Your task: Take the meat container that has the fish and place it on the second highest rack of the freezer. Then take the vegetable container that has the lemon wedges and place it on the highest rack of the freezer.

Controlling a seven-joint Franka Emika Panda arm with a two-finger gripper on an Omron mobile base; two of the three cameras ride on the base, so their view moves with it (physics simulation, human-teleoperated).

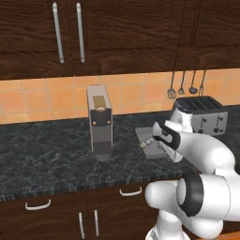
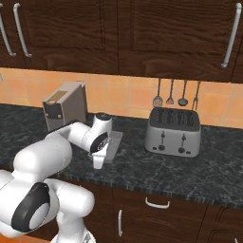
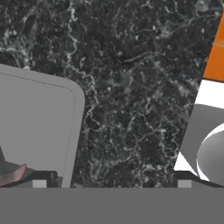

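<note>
A shallow grey tray point(image 1: 142, 134) lies on the dark counter between the coffee machine and the toaster, partly covered by my arm. A small pale brownish thing point(image 1: 146, 144) rests at its left edge; it looks like the fish, so I take the tray for the meat container point(image 3: 37, 122). My gripper point(image 3: 111, 183) points down over the tray's edge, open, fingertips point(image 3: 39, 183) wide apart with nothing between them. In the right base view the gripper point(image 2: 97, 163) hangs just above the tray point(image 2: 114, 140). The vegetable container, the lemon wedges and the freezer are out of view.
A grey coffee machine point(image 1: 99, 122) stands left of the tray and a silver toaster point(image 1: 202, 112) to its right. Utensils point(image 2: 175, 95) hang on the orange tile wall. Dark cabinets hang above; drawers sit below the counter edge point(image 1: 70, 190).
</note>
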